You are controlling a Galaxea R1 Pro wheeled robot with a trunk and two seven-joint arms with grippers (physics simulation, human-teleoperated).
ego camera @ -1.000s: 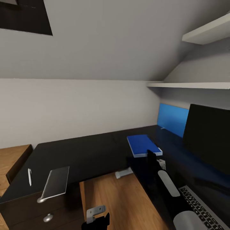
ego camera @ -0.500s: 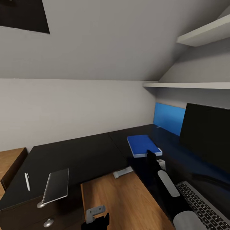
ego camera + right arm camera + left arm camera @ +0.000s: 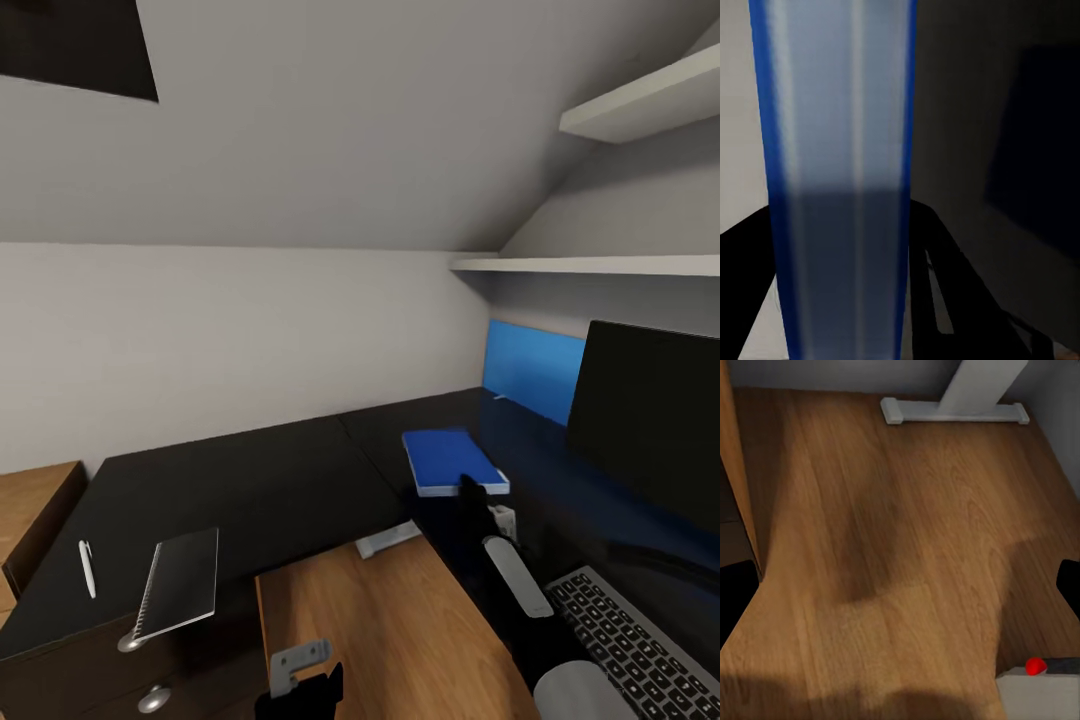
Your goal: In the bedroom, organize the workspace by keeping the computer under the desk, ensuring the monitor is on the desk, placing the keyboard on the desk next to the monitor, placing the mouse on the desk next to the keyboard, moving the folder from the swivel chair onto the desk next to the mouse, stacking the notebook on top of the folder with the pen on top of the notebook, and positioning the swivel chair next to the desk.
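Observation:
A blue folder [image 3: 450,458] lies flat on the black desk [image 3: 260,480], to the left of the dark monitor [image 3: 650,430]. My right gripper [image 3: 470,488] is at the folder's near edge, shut on it; in the right wrist view the folder's pale, blue-rimmed edge [image 3: 840,150] runs between the dark fingers [image 3: 945,285]. The keyboard [image 3: 630,650] is on the desk at the lower right. A grey notebook [image 3: 182,583] and a white pen [image 3: 87,568] lie at the desk's left end. My left gripper [image 3: 300,690] hangs open low over the wooden floor [image 3: 900,547].
A blue panel [image 3: 530,372] stands behind the folder against the wall. White shelves [image 3: 600,266] hang above the monitor. A white desk foot [image 3: 386,540] rests on the floor under the desk corner. Drawers with round knobs [image 3: 150,697] sit below the notebook. A pale box with a red dot [image 3: 1039,679] lies near the left gripper.
The head view has shifted a little, so everything sits slightly differently in the picture. The right gripper and the folder stay at about the same spot on the desk.

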